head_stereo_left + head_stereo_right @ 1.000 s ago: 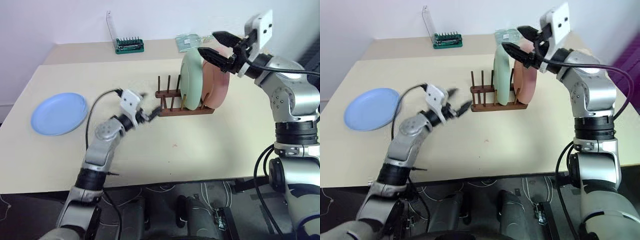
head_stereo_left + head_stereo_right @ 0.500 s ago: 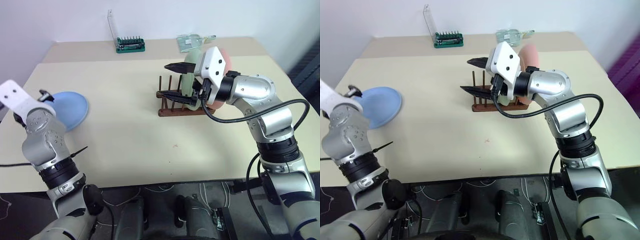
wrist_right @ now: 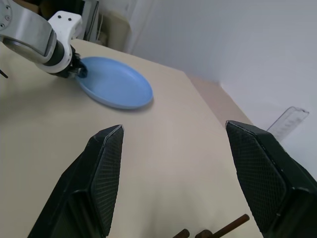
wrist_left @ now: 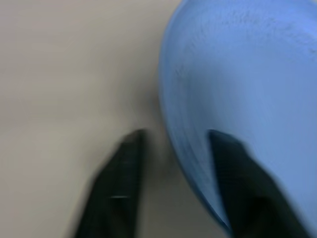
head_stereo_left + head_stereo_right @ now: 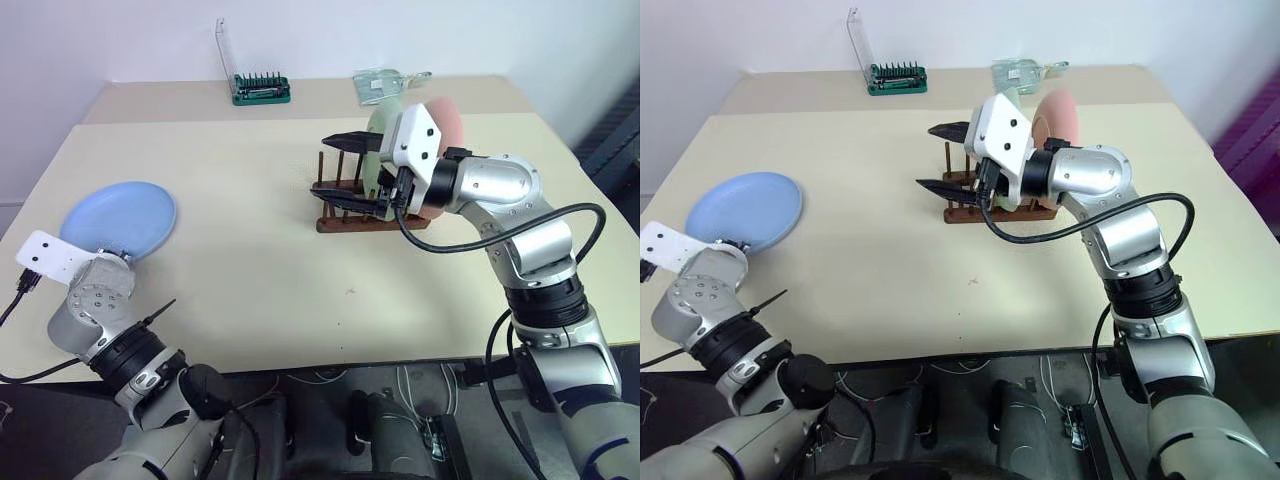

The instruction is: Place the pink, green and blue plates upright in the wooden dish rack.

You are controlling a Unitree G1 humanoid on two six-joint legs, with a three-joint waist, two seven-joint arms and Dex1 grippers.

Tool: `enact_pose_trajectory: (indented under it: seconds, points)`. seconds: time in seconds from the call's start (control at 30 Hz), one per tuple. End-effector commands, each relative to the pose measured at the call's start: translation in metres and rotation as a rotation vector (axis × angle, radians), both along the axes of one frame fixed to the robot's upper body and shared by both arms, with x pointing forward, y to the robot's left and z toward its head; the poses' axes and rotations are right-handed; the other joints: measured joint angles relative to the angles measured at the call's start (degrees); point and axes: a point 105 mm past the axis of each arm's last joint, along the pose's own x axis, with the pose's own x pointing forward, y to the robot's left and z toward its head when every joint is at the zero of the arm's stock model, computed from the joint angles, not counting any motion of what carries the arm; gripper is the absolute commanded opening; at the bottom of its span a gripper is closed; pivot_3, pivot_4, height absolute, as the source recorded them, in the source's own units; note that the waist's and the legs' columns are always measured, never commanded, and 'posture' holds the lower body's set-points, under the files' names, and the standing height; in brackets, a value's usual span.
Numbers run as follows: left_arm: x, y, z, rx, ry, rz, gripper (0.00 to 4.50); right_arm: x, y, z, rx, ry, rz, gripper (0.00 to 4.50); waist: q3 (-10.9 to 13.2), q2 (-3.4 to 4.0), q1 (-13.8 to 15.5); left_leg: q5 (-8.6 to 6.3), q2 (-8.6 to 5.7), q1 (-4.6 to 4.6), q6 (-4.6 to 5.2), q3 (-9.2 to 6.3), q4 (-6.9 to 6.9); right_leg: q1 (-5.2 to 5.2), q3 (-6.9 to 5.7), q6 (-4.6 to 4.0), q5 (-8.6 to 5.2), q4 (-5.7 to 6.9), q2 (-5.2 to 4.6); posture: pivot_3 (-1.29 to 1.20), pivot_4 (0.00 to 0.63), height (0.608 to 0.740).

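My left gripper [image 4: 171, 148] straddles the near rim of the blue plate [image 5: 118, 219], one black finger [image 4: 121, 171] outside on the table and the other over the plate's inner surface. The wrist view is blurred, so I cannot tell whether the fingers actually pinch the rim or merely bracket it. The plate lies flat at the left side of the cream table [image 5: 260, 260], well apart from the wooden dish rack [image 5: 365, 215].

My right gripper [image 5: 345, 170] hangs above the table, pointing toward my left, its fingers spread wide with nothing between them. It sits just at the left end of the rack, over the free pegs.

In the rack the green plate [image 5: 378, 135] and the pink plate [image 5: 447, 122] stand upright side by side, the pink one at the rack's right end.

Along the far edge sit a green bit holder [image 5: 261, 90] with its clear lid raised, and a clear packet [image 5: 380, 83].
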Motion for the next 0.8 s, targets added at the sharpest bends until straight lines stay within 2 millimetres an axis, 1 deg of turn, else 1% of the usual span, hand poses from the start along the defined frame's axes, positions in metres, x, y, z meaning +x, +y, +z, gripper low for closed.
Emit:
enact_pose_trajectory:
  seconds: [0.03,0.13,0.17,0.2,0.23,0.27,0.33,0.43,0.47,0.53,0.7,0.8]
  points:
    - [0.011,0.0,0.018,0.054,-0.055,-0.033,0.04,-0.003,-0.002,0.008,0.005,-0.061,-0.015,3.36,0.0,0.0,0.0,0.0,0.0,0.0,0.0,0.0,0.0,-0.01,0.0,0.0,0.0,0.0,0.0,0.0,0.15,0.73]
    - [0.032,-0.014,0.055,0.182,-0.186,-0.144,0.04,-0.001,-0.001,0.008,0.006,-0.039,-0.01,3.36,0.0,-0.01,0.09,0.0,0.0,0.0,-0.01,0.0,-0.01,-0.01,-0.01,-0.01,0.0,0.01,0.01,0.0,0.15,0.73]
    - [0.041,-0.025,0.077,0.241,-0.273,-0.2,0.01,0.001,-0.001,0.009,-0.001,-0.049,-0.02,3.6,0.0,-0.03,0.13,0.0,0.0,-0.01,-0.01,0.0,0.0,0.0,-0.01,-0.01,0.0,0.01,0.01,0.0,0.15,0.73]
    - [0.049,-0.04,0.102,0.305,-0.374,-0.266,0.0,0.003,0.001,0.008,-0.022,-0.075,-0.029,3.91,0.02,-0.07,0.16,0.0,0.0,-0.01,-0.01,0.0,0.0,0.01,-0.01,-0.01,0.0,0.0,0.0,0.0,0.15,0.73]
    - [0.055,-0.058,0.125,0.355,-0.464,-0.334,0.0,0.005,0.004,0.008,-0.052,-0.126,-0.038,4.28,0.04,-0.1,0.16,0.0,-0.01,-0.03,-0.01,0.0,0.01,0.0,-0.01,-0.01,0.0,-0.01,0.0,0.0,0.15,0.73]
    - [0.059,-0.077,0.144,0.394,-0.537,-0.398,0.0,0.006,0.009,0.008,-0.076,-0.176,-0.041,4.43,0.07,-0.15,0.14,0.0,-0.01,-0.04,-0.01,0.0,0.02,0.0,-0.02,-0.01,0.01,-0.01,0.0,0.0,0.15,0.73]
    - [0.063,-0.101,0.164,0.442,-0.598,-0.474,0.0,0.007,0.017,0.008,-0.112,-0.254,-0.038,4.43,0.1,-0.21,0.0,0.0,0.0,-0.08,-0.02,0.0,0.05,-0.04,-0.02,-0.02,0.01,-0.01,0.0,0.0,0.15,0.73]
    - [0.065,-0.138,0.192,0.491,-0.682,-0.581,0.0,0.015,0.03,0.005,-0.213,-0.45,-0.063,4.43,0.1,-0.21,-0.38,0.0,-0.01,-0.04,-0.01,0.08,-0.03,-0.06,0.02,-0.01,0.01,-0.05,0.0,0.0,0.15,0.73]
    - [0.065,-0.149,0.199,0.506,-0.699,-0.62,0.0,0.021,0.033,0.006,-0.237,-0.516,-0.083,4.43,0.1,-0.21,-0.5,0.0,-0.01,-0.01,-0.01,0.12,-0.09,-0.06,0.04,-0.01,0.01,-0.06,0.0,0.0,0.15,0.73]
    - [0.065,-0.164,0.204,0.513,-0.703,-0.677,0.0,0.031,0.037,0.008,-0.271,-0.616,-0.125,4.43,0.1,-0.2,-0.72,0.03,-0.01,0.0,-0.04,0.16,-0.14,-0.11,0.05,-0.01,0.01,-0.05,0.02,0.0,0.15,0.73]
    - [0.061,-0.19,0.208,0.481,-0.737,-0.782,0.0,0.045,0.04,0.006,-0.364,-0.799,-0.156,4.43,0.14,-0.22,-1.14,0.08,0.0,-0.01,-0.11,0.15,-0.15,-0.13,0.06,0.01,-0.01,-0.05,0.09,0.0,0.15,0.73]
    - [0.059,-0.196,0.205,0.473,-0.725,-0.811,0.0,0.053,0.039,0.006,-0.399,-0.857,-0.175,4.43,0.16,-0.24,-1.13,0.08,0.0,-0.02,-0.12,0.1,-0.15,-0.1,0.07,0.01,-0.01,-0.05,0.06,0.0,0.15,0.73]
